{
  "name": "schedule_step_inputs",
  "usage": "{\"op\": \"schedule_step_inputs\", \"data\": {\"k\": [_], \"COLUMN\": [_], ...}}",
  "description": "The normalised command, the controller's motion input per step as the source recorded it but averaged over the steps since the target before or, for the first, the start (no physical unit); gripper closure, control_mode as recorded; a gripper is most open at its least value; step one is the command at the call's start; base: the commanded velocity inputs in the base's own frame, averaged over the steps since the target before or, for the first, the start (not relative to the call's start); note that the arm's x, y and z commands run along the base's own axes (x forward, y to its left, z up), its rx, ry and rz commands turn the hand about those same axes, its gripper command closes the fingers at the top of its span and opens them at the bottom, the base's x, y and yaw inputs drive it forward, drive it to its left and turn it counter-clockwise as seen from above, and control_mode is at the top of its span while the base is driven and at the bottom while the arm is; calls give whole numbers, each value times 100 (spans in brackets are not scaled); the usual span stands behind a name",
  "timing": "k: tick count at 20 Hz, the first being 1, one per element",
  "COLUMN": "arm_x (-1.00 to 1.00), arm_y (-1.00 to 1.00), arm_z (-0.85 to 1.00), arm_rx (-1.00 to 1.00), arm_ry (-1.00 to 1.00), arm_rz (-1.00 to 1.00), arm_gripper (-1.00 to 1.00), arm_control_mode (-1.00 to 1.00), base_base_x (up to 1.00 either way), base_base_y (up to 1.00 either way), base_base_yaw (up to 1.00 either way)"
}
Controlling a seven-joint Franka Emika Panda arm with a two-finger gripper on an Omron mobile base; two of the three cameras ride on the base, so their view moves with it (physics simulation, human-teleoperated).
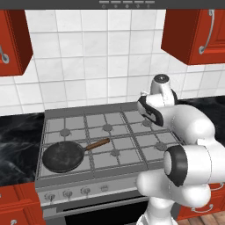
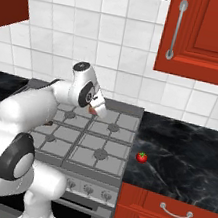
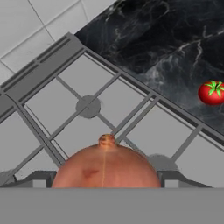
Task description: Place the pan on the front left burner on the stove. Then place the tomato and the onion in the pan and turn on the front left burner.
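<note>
Pan [image 1: 63, 156] sits on the front left burner; fingers [image 3: 105, 186] grasp the onion [image 3: 106, 166] over the stove [image 3: 87, 107]. Next: carry it left, drop it in.

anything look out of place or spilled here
Nothing is spilled or damaged. The pan sits flat on the front left burner, empty. The tomato lies alone on the black counter right of the stove, and the gripper holds the onion above the grates.
</note>
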Motion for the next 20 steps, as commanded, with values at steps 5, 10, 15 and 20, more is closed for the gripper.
{"op": "schedule_step_inputs", "data": {"k": [5, 10, 15, 20], "arm_x": [-16, -23, -22, -9], "arm_y": [48, 43, 44, 54], "arm_z": [0, -1, -5, -9], "arm_rx": [0, 0, 0, 0], "arm_ry": [2, 1, 0, 0], "arm_rz": [14, 18, 18, 17], "arm_gripper": [100, 100, 100, 100], "arm_control_mode": [-100, -100, -100, -100], "base_base_x": [0, 0, 0, 0], "base_base_y": [0, 0, 0, 0], "base_base_yaw": [0, 0, 0, 0]}}
